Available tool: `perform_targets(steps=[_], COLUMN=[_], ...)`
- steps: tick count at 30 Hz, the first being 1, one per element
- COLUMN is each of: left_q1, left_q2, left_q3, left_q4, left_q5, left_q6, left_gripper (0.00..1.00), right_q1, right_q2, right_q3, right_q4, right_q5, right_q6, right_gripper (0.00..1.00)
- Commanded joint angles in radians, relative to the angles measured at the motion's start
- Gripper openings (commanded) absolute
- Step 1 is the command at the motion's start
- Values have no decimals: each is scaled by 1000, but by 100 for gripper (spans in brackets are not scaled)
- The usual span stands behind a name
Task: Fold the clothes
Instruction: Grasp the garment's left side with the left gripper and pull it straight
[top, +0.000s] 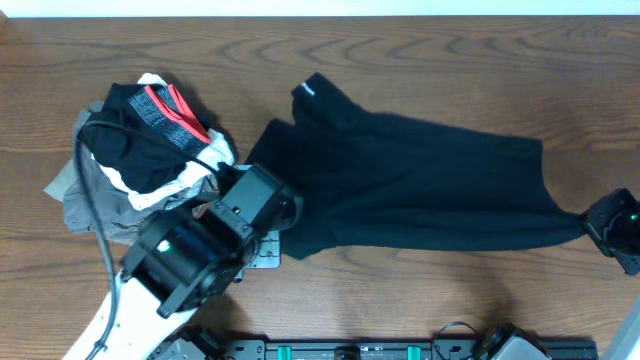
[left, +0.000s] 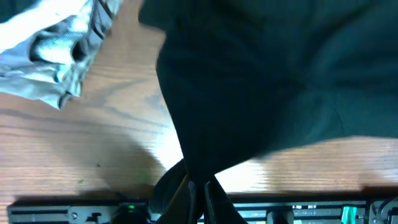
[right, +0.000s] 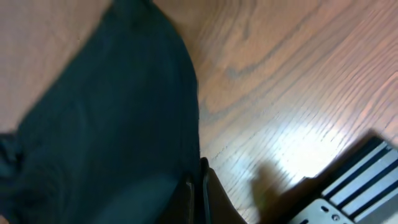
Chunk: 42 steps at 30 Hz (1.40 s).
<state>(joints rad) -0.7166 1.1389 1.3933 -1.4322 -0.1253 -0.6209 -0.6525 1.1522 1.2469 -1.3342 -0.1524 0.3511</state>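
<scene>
A black garment (top: 420, 185) lies stretched across the middle of the wooden table, with a small white label near its top left corner. My left gripper (top: 283, 215) is shut on its left edge, and the cloth (left: 261, 81) runs up from between the fingers (left: 200, 190) in the left wrist view. My right gripper (top: 597, 222) is shut on the garment's right end, and the cloth (right: 106, 124) fills the left of the right wrist view beside the fingers (right: 198, 186).
A pile of other clothes (top: 140, 150) lies at the left: black, red-trimmed, white and grey pieces. Grey cloth from it (left: 56, 56) shows in the left wrist view. A black rail (top: 400, 348) runs along the table's front edge.
</scene>
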Motion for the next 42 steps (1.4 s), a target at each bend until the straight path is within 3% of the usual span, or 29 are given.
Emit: perform_targets(steps=[1,10,18,21,29,30,31,32,33,34,37,40,42], left_q1=[12,29,72,111,248,270,290,307,323,337,354,351,351], left_q2=[7,171,391,463,574,577,578,578,577,576,574,560,557], left_q3=[21,21,21,21,21,21,21,21,22,29,56,66,66], left_q4=[8,42,216,292,540,581,618,645,663,661,569,443,374], left_q5=[-55,-44,-101,-177,-187,-187,-187,-187,-187,-186,-174,-106,31], left_q6=[66,275,404,443,509,509,509,509,509,509,508,507,508], left_gripper=[6,6,6,6,7,11,22,49,69,80,92,92,91], right_q1=[-8,-7,32,57,117,124,129,133,135,135,130,117,114], right_q2=[0,167,358,434,568,578,586,594,598,600,600,600,600], right_q3=[17,17,16,16,16,16,16,16,16,16,16,16,16], right_q4=[23,112,330,410,527,534,540,542,542,538,507,440,388], right_q5=[29,-7,-170,-178,-181,-181,-180,-181,-180,-175,-149,-114,-82], right_q6=[-12,-8,17,46,64,64,64,64,64,63,59,51,40], right_gripper=[1,1,2,2,4,4,4,7,13,22,37,40,44])
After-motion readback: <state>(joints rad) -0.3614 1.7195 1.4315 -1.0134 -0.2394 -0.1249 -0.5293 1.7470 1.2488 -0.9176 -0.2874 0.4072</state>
